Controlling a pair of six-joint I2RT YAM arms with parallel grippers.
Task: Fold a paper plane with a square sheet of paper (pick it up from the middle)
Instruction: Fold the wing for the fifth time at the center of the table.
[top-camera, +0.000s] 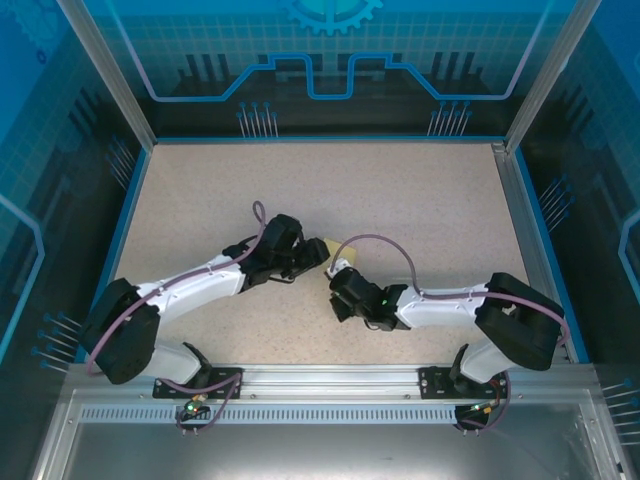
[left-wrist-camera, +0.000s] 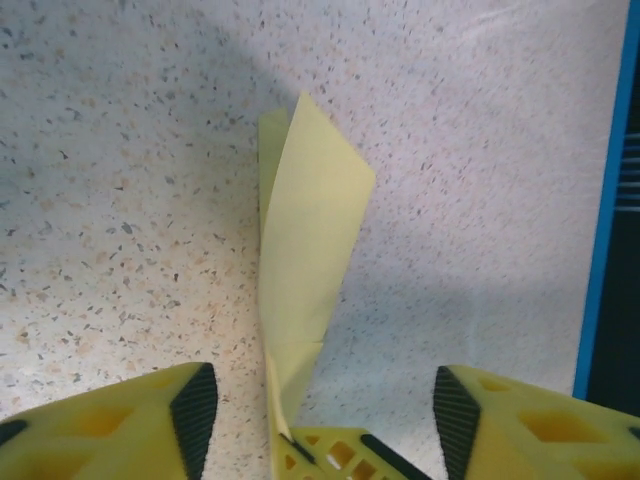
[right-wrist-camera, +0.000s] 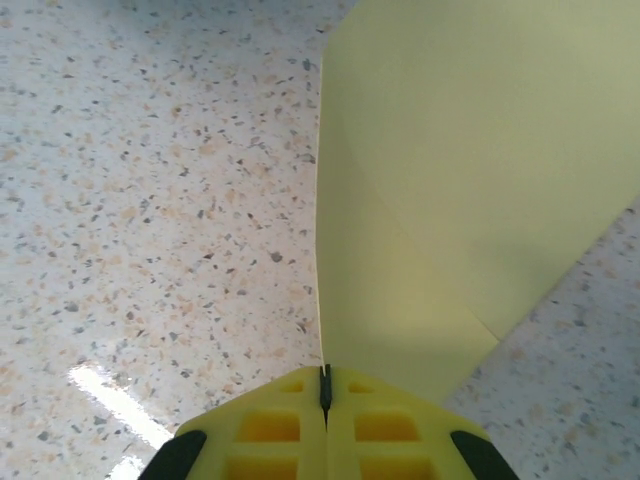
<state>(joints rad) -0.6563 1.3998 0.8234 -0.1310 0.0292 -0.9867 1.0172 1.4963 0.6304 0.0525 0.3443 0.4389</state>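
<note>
Obs: right claw pressed together, pinching the paper by one edge. The folded sheet stands up just ahead of it, fanning right. Left claw spread, paper rising between its fingers.

Risk: only one thin pinch holds the sheet, so it may slip or sag onto the table and the crease may spring open.
</note>
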